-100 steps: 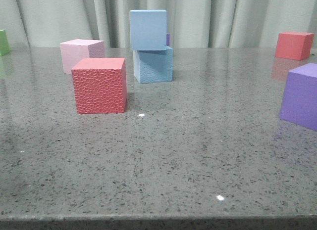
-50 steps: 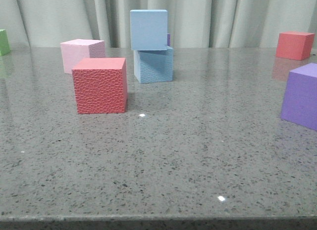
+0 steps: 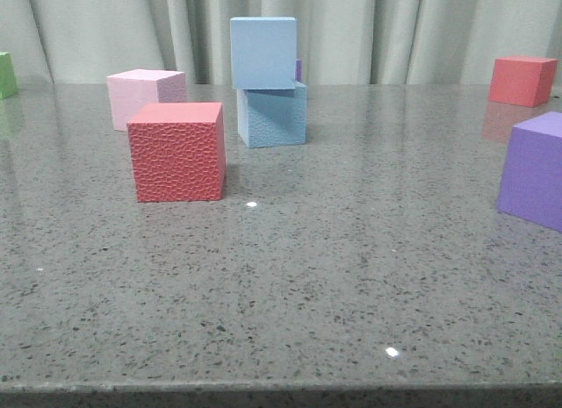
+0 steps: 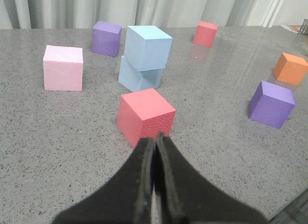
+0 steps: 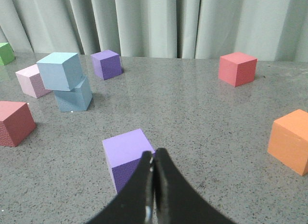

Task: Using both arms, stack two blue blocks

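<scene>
Toward the far middle of the table (image 3: 281,285), one blue block (image 3: 262,53) sits on the other blue block (image 3: 273,116), slightly skewed. Left gripper (image 4: 156,142) and right gripper (image 5: 153,159) hang clear, jaws pressed together, empty. Stacking looks finished; next likely only parking both arms.

One block (image 3: 262,53) is sitting on top of another block (image 3: 272,115), shifted a little left of it, at the middle back of the table (image 3: 290,285). A third cube (image 3: 176,151) is standing nearer, left of the stack. A fourth (image 3: 145,97) is lying behind that, left of the stack. Another cube (image 3: 533,168) is sitting at the right edge, with one more (image 3: 522,80) behind it.
</scene>
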### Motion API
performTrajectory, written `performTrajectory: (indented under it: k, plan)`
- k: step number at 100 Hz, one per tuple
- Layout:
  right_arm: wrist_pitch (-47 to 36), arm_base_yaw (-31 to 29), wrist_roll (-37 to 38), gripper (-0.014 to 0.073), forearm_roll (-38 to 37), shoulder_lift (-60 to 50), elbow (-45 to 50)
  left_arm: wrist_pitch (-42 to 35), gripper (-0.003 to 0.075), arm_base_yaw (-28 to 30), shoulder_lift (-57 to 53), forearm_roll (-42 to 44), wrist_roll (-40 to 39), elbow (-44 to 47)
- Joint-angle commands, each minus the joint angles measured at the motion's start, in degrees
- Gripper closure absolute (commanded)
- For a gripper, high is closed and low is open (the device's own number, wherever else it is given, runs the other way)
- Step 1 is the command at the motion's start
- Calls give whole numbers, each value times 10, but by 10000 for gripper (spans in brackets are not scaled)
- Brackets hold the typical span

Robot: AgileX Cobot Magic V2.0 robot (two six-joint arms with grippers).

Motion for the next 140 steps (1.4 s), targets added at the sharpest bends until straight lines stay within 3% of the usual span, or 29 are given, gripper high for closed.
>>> performTrajectory:
  k: [1,25,36,51,72,81,95,124,140]
  plan:
    - [-46,-1,-1,706,-19,-4,-11,-42,739,-4,4,7,-5,-14]
    - [-46,-1,-1,706,-19,-4,-11,28,739,-3,4,-10,-4,-12]
    - [-46,-1,-1,706,-19,-4,-11,11,739,17,4,-5,23,2]
    - [-46,-1,-1,706,-19,-4,-11,-84,739,98,4,-36,123,24]
    - [-46,-1,-1,706,-19,-4,-11,-245,739,257,0,-152,318,55]
    - [-46,-1,-1,706,-19,-4,-11,-276,739,310,-23,-185,369,73]
    - [-46,-1,-1,706,-19,-4,-11,-284,739,371,-55,-228,412,104]
    - [-46,-1,-1,706,-19,-4,-11,-326,739,473,-143,-277,416,219]
    - [-46,-1,-1,706,-19,-4,-11,-326,739,500,-178,-294,416,269]
